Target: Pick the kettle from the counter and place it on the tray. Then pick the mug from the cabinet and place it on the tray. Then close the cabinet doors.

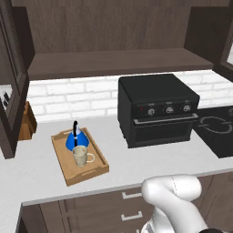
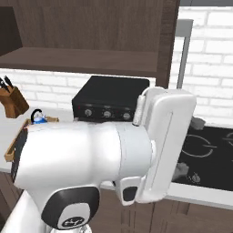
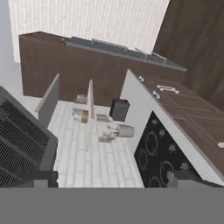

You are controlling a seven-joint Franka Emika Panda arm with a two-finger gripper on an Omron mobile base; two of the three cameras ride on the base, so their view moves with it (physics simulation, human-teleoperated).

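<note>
Lighting: even, diffuse illumination is falling across all three rendered views; no single source is showing. The counter (image 1: 41, 173) and white brick wall (image 1: 77, 98) are reading bright. The cabinet (image 1: 113, 36) interior is sitting in dim shade. Shadows: soft, faint ones are lying beside the tray (image 1: 68, 175) and black oven (image 1: 157, 111). Glare: none is showing on the oven top. Sharpness: low resolution is softening edges throughout; small items in the hand view are blurring beyond identification. Edge distortion: the hand view is showing steeply skewed lines.
</note>
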